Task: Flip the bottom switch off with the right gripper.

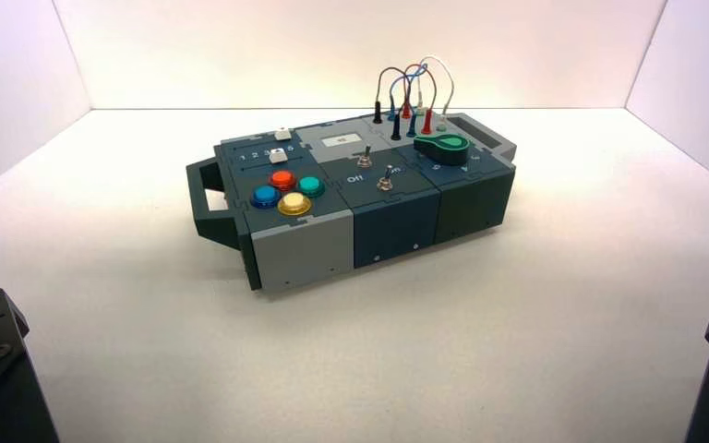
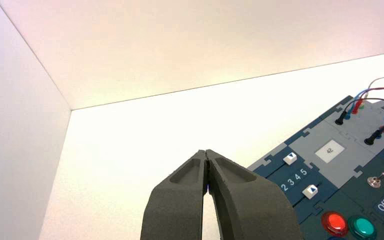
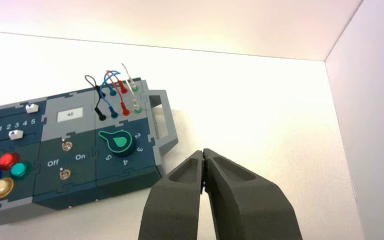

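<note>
The box stands turned in the middle of the white floor. Its bottom switch is a tiny silver toggle on the dark blue middle panel, seen also in the right wrist view as the bottom switch, below the "Off" and "On" lettering. A twin toggle sits just behind it. My right gripper is shut and empty, held well off the box beyond its handle end. My left gripper is shut and empty too, off the box's button side. Both arms are parked at the near corners.
The box also bears coloured round buttons, two white sliders, a small display, a green knob and looped wires. White walls enclose the floor on three sides.
</note>
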Tool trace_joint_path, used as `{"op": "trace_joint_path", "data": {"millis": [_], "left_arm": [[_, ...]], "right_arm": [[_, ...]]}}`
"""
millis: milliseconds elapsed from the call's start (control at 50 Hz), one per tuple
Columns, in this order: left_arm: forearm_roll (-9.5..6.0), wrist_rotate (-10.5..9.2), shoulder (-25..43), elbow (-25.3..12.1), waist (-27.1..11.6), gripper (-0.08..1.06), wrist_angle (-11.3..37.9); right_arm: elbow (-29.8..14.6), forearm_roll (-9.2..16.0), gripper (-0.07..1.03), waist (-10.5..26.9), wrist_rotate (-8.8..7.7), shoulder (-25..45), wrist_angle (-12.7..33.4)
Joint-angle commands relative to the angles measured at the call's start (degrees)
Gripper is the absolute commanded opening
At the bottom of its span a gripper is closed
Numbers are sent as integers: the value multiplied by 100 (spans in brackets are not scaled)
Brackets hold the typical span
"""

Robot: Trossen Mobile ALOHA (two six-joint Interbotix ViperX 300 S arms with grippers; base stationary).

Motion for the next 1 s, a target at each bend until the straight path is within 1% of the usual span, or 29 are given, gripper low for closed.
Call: {"op": "trace_joint_path", "data": {"millis": [20,240,300,540,600,720,740,880,1000], "left_arm": [[9,18,35,-79,26,-3,-70],[18,18,62,-79,26,-3,-114],[18,26,114,-88,26,-3,-132],[9,26,483,-123,-9,-3,-114],[9,26,668,-149,-105,-3,-88],[0,26,1169,-229,-422,-3,158],[9,18,1354,-264,-554,-3,264],[9,26,2127,-466,-1063,-3,694],[9,26,2725,-642,-1310,-3,1055]], "right_arm": [[-141,9,-2,18,-9,70,-70],[-149,18,-2,18,-9,70,-70],[-141,79,-2,35,-9,97,-70],[-193,97,-2,264,-18,387,-88],[-211,123,-2,281,-18,492,-88],[-264,176,-2,325,-44,738,-88],[-264,185,-2,325,-53,800,-88],[-360,185,-2,334,-88,1072,-88],[-439,185,-2,334,-105,1204,-97]]}}
